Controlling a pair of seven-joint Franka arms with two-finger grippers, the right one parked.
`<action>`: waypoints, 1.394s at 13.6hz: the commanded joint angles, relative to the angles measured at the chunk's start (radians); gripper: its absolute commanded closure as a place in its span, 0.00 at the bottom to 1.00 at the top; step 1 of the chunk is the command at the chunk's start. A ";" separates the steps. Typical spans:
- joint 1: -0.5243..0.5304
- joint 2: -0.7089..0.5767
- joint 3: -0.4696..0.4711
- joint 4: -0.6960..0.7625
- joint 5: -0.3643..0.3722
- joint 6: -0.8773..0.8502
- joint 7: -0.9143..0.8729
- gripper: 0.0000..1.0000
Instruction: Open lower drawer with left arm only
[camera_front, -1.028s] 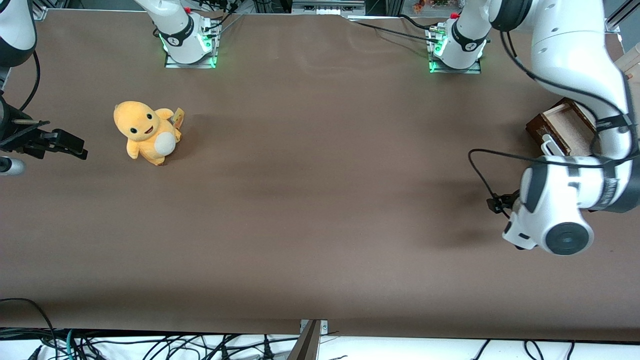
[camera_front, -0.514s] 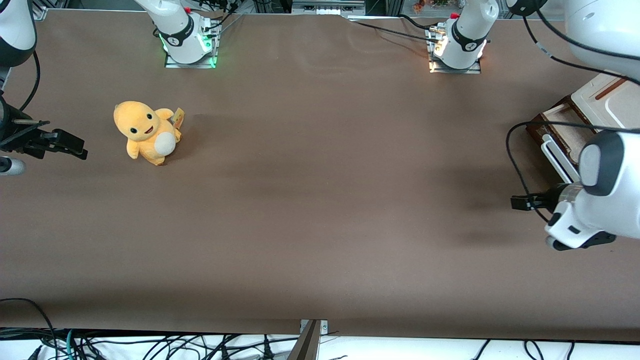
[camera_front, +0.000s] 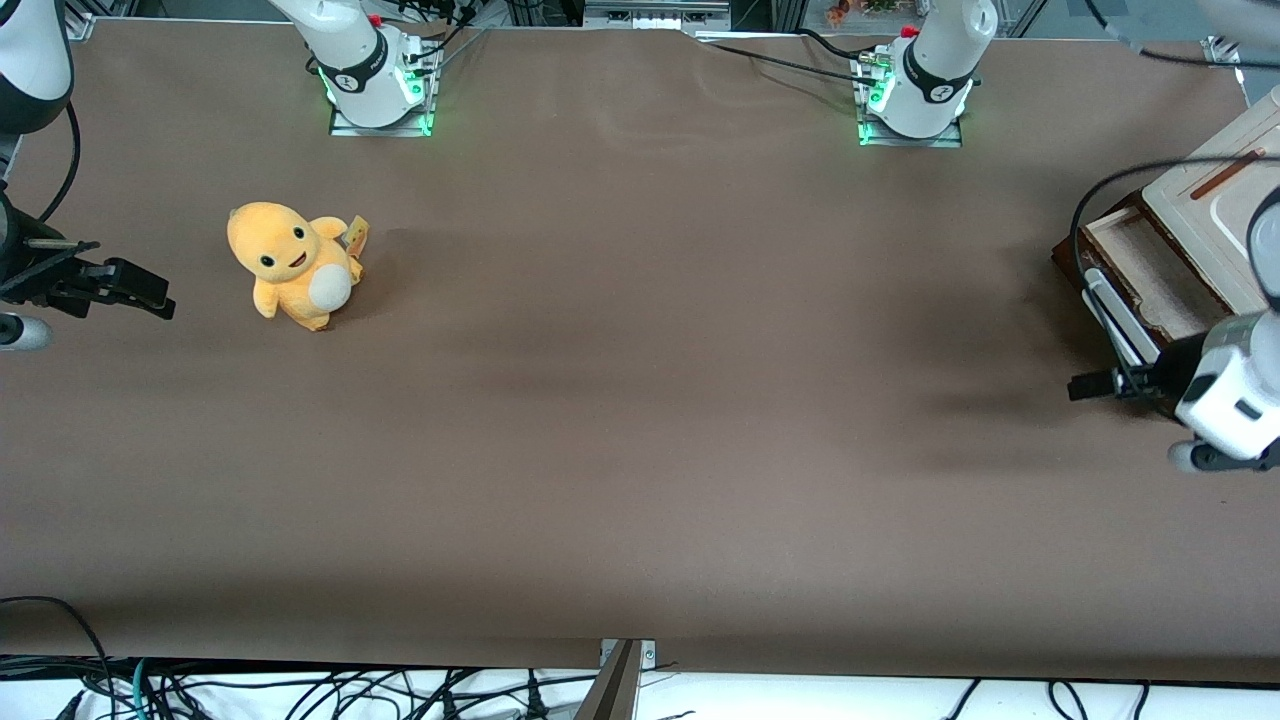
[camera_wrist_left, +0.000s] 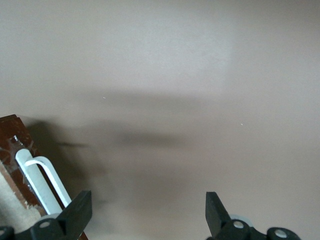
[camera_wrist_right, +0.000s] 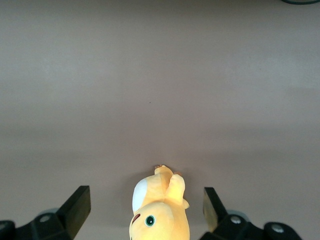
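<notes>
Front view: shallow dark brown wood lower drawer (camera_front: 1140, 275) w/ long white bar handle (camera_front: 1112, 322) sits pulled out at the working arm's end of the brown table (camera_front: 640, 400), pale beige tray showing, under a beige cabinet panel (camera_front: 1215, 215). White jointed left arm (camera_front: 1235, 385) hangs just beside it, nearer the front camera. Left wrist view: black two-finger gripper (camera_wrist_left: 145, 212) has fingers spread wide, nothing between them, handle (camera_wrist_left: 42, 182) beside one finger. Yellow plush toy (camera_front: 290, 262) lies toward the parked arm's end.
</notes>
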 joint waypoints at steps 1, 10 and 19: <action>-0.018 -0.150 -0.001 -0.171 -0.020 0.052 0.027 0.00; -0.049 -0.440 -0.018 -0.405 -0.004 0.058 0.179 0.00; -0.072 -0.504 -0.044 -0.423 0.058 -0.058 0.167 0.00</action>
